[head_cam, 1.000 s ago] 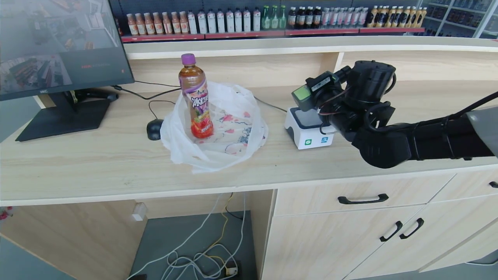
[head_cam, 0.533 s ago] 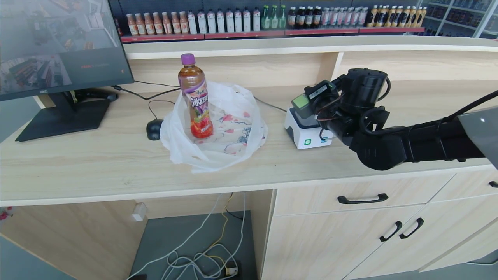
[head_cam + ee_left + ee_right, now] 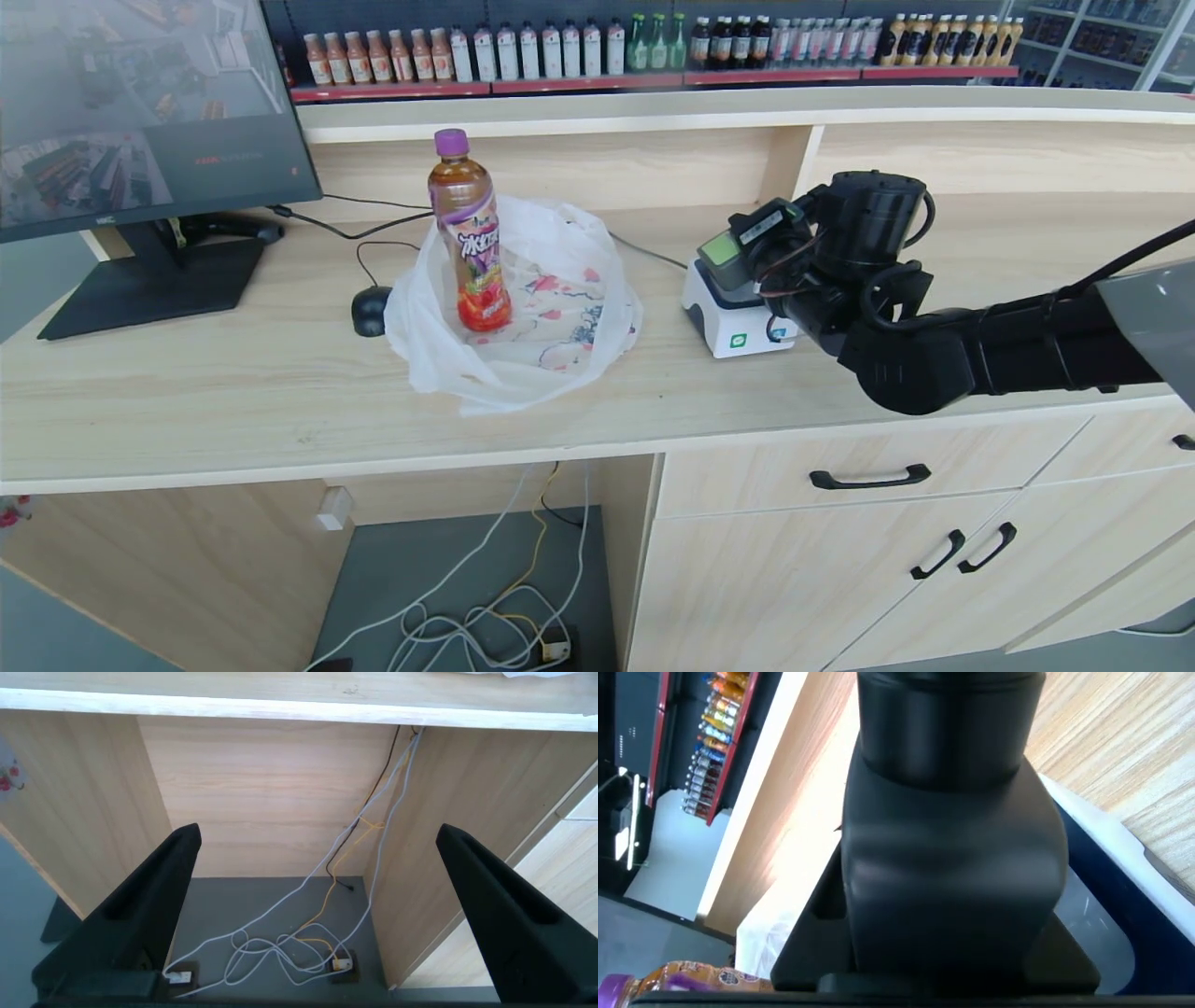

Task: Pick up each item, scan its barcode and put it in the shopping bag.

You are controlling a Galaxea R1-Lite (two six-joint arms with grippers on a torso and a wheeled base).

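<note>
**Pack over the scanner, with its label facing the wrong way**

A small dark pack [image 3: 724, 250] with a green end face and a white barcode label hangs in the right gripper [image 3: 754, 247]. The gripper is closed on the pack's dark body, and its arm reaches in over the counter's front edge. Directly beneath the gripper, very close, sits the white box-shaped scanner [image 3: 738, 325] with its dark glass window on top. The step in hand looks like the scan.

Off to the gripper's left, well apart from it, the crumpled white plastic shopping bag [image 3: 560, 313] lies open on the pale wooden counter [image 3: 233, 401]. A tall amber drink bottle [image 3: 470, 238] with a purple cap stands upright at the side of the bag farthest from the gripper. Beyond that is a black computer mouse [image 3: 371, 310].

The left gripper [image 3: 318, 835] hangs low in front of the counter, spread wide and holding nothing. It faces the loose cables [image 3: 308, 943] on the floor.

The trouble I would expect starts with the label. It seems to face up rather than down at the glass, so the code may not read unless the wrist turns. With so little room underneath, that turn could knock the scanner. At the bag, the limp rim may fold shut under the pack, and a careless pass could topple the bottle.
</note>
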